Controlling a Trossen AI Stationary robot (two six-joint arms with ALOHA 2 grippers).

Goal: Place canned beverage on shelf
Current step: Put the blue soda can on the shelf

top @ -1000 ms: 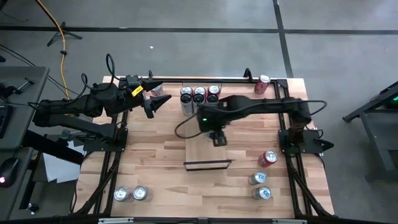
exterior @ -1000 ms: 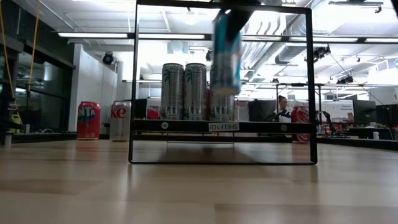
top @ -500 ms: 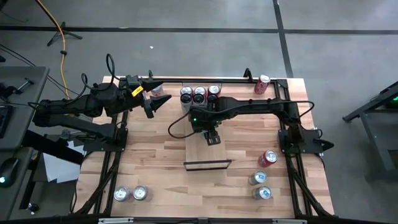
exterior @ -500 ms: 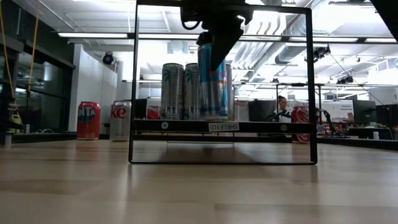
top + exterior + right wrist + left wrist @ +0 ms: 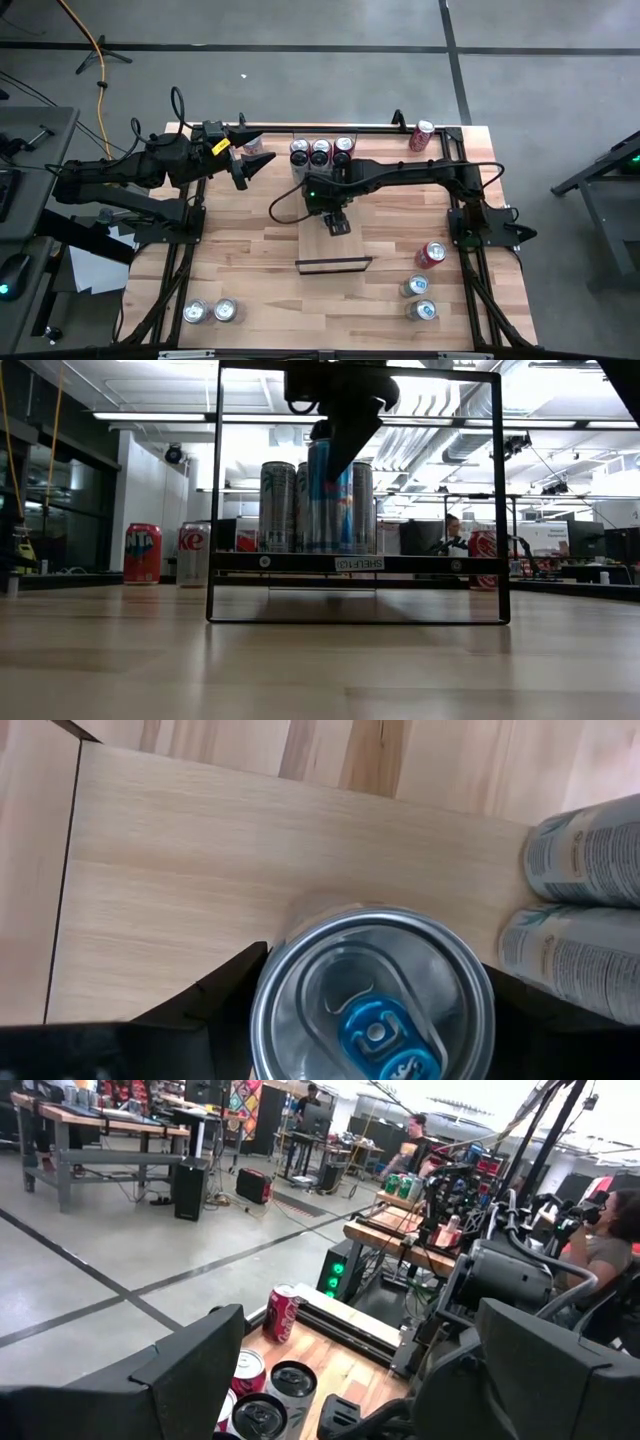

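Observation:
A tall blue-and-silver can (image 5: 328, 500) is upright in my right gripper (image 5: 345, 430) over the pale shelf board (image 5: 335, 245). Its base is level with the board's top, in front of three silver cans (image 5: 321, 151) that stand at the board's far end. In the right wrist view the can's top (image 5: 372, 1010) shows between my fingers, over the board (image 5: 250, 850). My left gripper (image 5: 250, 165) is open and empty at the table's far left; it also shows in the left wrist view (image 5: 350, 1380). My right gripper pinches the can's upper wall just below its rim (image 5: 262, 1010) between its two fingers, one on each side. The fingers (image 5: 215, 995) come from above, pointing down. The can stands upright; whether its base (image 5: 328, 550) rests on the board I cannot tell.
Two silver cans (image 5: 585, 900) stand close beside the held can. The shelf's black rail (image 5: 333, 265) closes its near end. A red can (image 5: 430, 254) and two silver cans (image 5: 418, 298) are at the near right, two more (image 5: 210, 311) at the near left, a red can (image 5: 421, 135) at the far right.
My right gripper has carried the can down and a little toward the table's left edge. The can hung well above the shelf board; now its base is down at the board's level, next to the silver cans. The gripper has opened a little around it.

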